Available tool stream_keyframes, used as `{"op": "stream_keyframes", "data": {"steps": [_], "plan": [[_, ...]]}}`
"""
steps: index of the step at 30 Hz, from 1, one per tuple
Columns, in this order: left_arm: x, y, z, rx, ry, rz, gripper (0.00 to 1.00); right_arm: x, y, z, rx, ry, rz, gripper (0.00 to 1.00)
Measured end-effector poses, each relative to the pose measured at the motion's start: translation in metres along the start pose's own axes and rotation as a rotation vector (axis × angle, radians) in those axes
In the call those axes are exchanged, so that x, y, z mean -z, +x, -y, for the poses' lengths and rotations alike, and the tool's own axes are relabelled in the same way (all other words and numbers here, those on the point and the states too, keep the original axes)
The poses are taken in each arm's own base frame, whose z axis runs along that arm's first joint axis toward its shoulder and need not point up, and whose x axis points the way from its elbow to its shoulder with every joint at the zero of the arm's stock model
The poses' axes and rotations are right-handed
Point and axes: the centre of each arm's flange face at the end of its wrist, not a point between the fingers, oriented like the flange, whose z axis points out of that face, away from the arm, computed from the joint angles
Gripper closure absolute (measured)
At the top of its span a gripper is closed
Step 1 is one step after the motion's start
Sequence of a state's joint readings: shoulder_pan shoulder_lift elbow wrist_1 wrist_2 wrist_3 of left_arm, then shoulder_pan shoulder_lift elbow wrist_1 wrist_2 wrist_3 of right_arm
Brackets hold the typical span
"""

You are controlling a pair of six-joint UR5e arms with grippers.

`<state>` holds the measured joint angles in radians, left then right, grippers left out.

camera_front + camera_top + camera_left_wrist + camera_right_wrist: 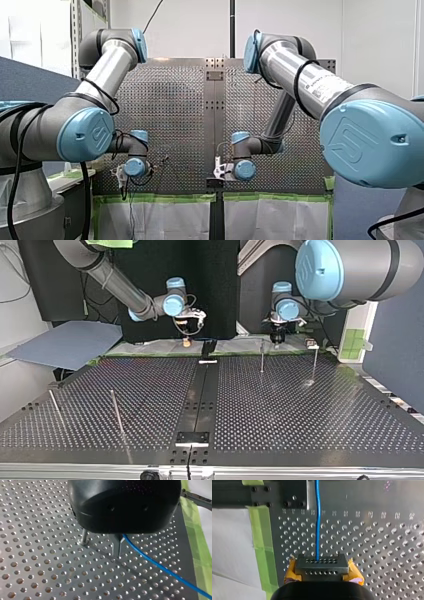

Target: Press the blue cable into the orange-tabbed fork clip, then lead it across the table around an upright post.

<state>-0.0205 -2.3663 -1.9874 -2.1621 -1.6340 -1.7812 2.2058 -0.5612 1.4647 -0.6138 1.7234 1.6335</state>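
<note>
The thin blue cable (160, 567) comes out from between my left gripper's (117, 547) metal fingers, which are shut on it just above the perforated plate. An upright post (84, 536) stands close beside those fingers. My right gripper (321, 566), with black perforated tips and yellow-orange pads, is shut on the blue cable (318, 522). From there the cable runs straight ahead to the black centre strip. In the top view my right gripper (187, 335) hangs at the far edge, left of a black upright clip (209, 347). My left gripper (276, 337) is to the right, by a post (262, 356).
More thin posts stand on the table (300, 410): one at the far right (315, 362) and two at the near left (116, 411) (55, 407). Green tape (263, 545) lines the plate's far edge. A grey-blue sheet (70, 342) lies off the table at the top view's left.
</note>
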Motion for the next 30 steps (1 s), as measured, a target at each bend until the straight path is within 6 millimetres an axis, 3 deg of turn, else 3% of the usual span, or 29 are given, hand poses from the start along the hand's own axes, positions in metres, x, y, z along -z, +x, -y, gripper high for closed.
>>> {"op": "stream_keyframes", "data": {"steps": [8,21,30], "plan": [[-0.007,-0.023,0.003,0.051,0.024,0.043,1.00,-0.006,0.004,-0.013,-0.007,-0.020,-0.006,1.00],[-0.014,-0.030,-0.001,0.082,0.029,0.058,1.00,-0.024,0.027,-0.019,-0.015,-0.030,-0.039,1.00],[-0.022,-0.037,-0.001,0.114,0.035,0.095,1.00,-0.037,0.040,-0.040,-0.035,-0.062,-0.057,1.00]]}}
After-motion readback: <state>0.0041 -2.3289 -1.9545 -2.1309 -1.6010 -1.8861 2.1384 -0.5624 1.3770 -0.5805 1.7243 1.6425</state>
